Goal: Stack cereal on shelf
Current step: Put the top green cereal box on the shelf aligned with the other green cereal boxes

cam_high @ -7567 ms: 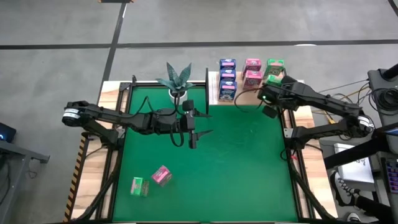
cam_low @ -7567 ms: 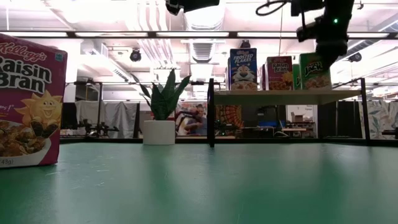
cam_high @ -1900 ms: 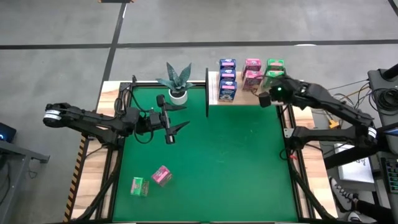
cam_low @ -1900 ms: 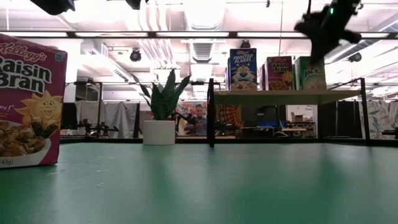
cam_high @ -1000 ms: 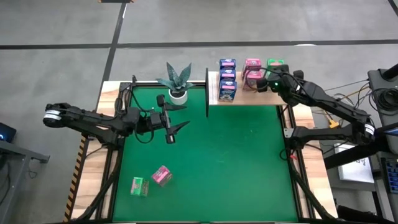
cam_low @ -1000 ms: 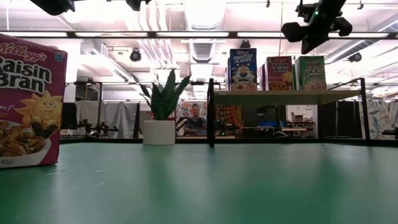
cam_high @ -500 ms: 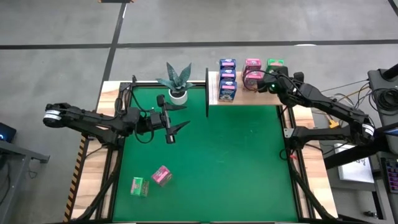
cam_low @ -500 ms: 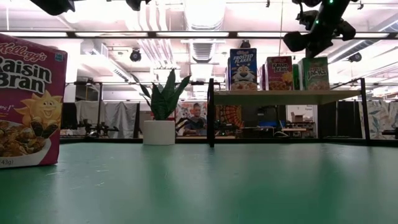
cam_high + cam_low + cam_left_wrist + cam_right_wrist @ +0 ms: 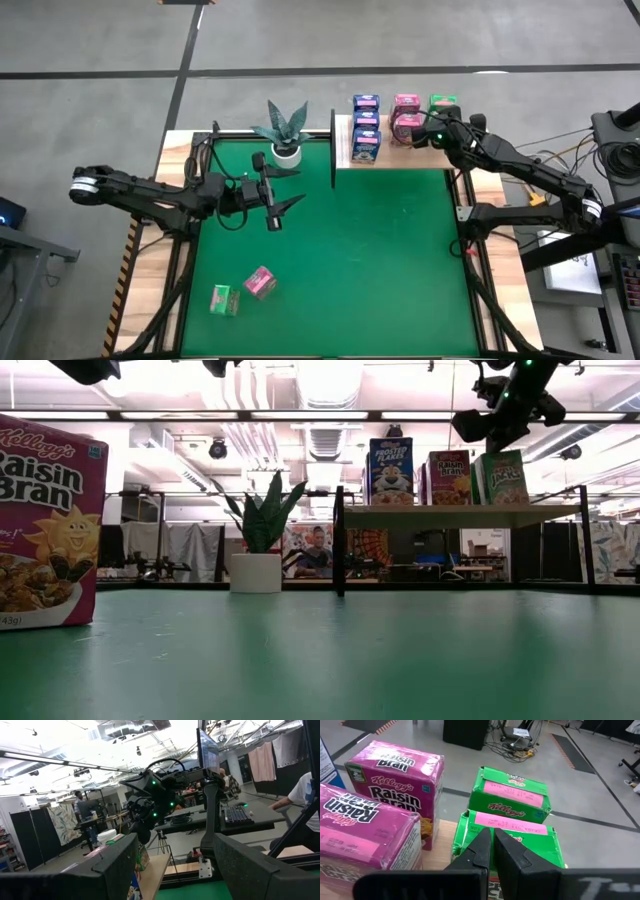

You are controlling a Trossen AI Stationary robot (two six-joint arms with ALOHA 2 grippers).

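My right gripper (image 9: 490, 851) hangs over the shelf (image 9: 345, 150), fingers pressed together, empty, just above the nearer of two green cereal boxes (image 9: 507, 838); pink Raisin Bran boxes (image 9: 395, 775) stand beside them; my left gripper (image 9: 285, 203) waits spread above the green mat (image 9: 340, 260), where one pink box (image 9: 260, 283) and one green box (image 9: 225, 299) lie.

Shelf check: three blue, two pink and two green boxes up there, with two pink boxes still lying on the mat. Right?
Not quite. The high view shows one pink box and one green box on the mat, not two pink. The counts on the shelf hold: three blue, two pink, two green.
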